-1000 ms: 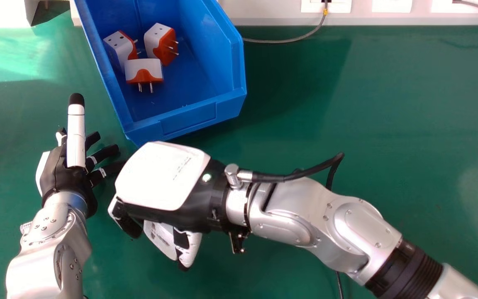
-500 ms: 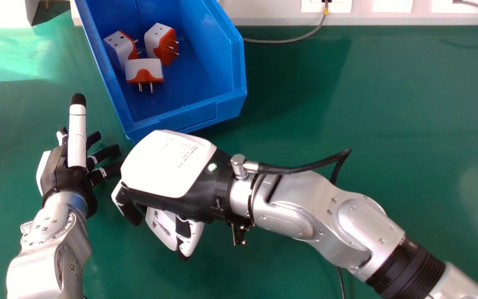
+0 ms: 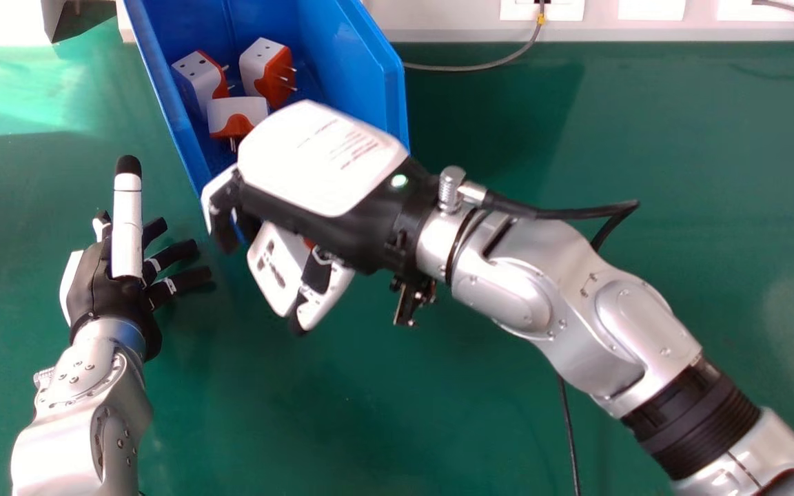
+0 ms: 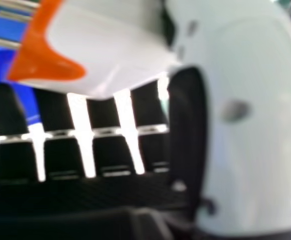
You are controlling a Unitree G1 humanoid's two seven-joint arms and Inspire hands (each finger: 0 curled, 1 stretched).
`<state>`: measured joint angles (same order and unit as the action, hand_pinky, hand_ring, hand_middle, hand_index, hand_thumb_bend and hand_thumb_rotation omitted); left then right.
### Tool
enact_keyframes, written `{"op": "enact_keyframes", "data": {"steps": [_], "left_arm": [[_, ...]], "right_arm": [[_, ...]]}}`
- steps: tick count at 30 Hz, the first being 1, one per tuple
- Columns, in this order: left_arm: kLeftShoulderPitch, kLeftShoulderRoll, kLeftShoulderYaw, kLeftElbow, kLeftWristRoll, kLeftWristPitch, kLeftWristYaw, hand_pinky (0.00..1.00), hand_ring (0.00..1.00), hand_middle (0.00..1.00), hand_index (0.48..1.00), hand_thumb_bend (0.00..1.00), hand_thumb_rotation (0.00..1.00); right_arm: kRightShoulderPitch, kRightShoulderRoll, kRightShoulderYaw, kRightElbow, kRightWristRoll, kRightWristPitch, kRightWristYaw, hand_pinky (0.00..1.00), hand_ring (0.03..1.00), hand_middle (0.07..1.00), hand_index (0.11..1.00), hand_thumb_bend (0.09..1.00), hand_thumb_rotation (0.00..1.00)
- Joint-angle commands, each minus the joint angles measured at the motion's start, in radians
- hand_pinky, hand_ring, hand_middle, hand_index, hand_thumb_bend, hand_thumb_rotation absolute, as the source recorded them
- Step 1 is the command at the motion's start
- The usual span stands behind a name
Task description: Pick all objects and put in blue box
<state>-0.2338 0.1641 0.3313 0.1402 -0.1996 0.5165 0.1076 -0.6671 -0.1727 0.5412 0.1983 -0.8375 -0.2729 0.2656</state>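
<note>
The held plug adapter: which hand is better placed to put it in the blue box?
Right, I judge. The right hand grips the plug adapter and appears above the blue box's near end; the left hand is open and empty, outside the box.

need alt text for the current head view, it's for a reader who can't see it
The robot's right hand grips a white and orange plug adapter at the near end of a blue box, where three similar adapters lie. The left hand, fingers open, is left of the box's near end, above a green table.
</note>
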Motion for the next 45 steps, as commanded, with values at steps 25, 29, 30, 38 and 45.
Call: {"op": "enact_keyframes", "data": {"steps": [25, 29, 30, 38, 45], "left_arm": [[0.001, -0.002, -0.004, 0.037, 0.004, 0.019, 0.001, 0.67, 0.77, 0.91, 1.0, 0.8, 0.94], [0.007, -0.004, -0.007, 0.024, 0.004, 0.024, 0.002, 0.67, 0.77, 0.91, 1.0, 0.81, 0.94], [0.007, -0.004, -0.007, 0.026, 0.004, 0.022, 0.002, 0.67, 0.77, 0.91, 1.0, 0.81, 0.94], [0.017, -0.004, -0.01, 0.019, 0.007, 0.018, -0.001, 0.66, 0.77, 0.91, 1.0, 0.81, 0.94], [0.017, -0.006, -0.008, 0.017, 0.003, 0.02, -0.001, 0.66, 0.76, 0.91, 1.0, 0.81, 0.94]], "right_arm": [[-0.189, -0.007, -0.055, 0.113, 0.017, 0.022, -0.12, 0.27, 0.399, 0.489, 0.497, 0.516, 0.0], [-0.242, -0.006, -0.05, 0.196, 0.001, 0.017, -0.173, 0.25, 0.41, 0.502, 0.48, 0.516, 0.0], [-0.254, -0.004, -0.047, 0.218, 0.0, 0.016, -0.183, 0.25, 0.41, 0.502, 0.48, 0.516, 0.0], [-0.41, 0.049, 0.001, 0.548, -0.02, -0.025, -0.332, 0.27, 0.408, 0.506, 0.51, 0.506, 0.0], [-0.541, 0.103, 0.056, 0.846, -0.053, -0.084, -0.501, 0.3, 0.417, 0.516, 0.502, 0.503, 0.0]]}}
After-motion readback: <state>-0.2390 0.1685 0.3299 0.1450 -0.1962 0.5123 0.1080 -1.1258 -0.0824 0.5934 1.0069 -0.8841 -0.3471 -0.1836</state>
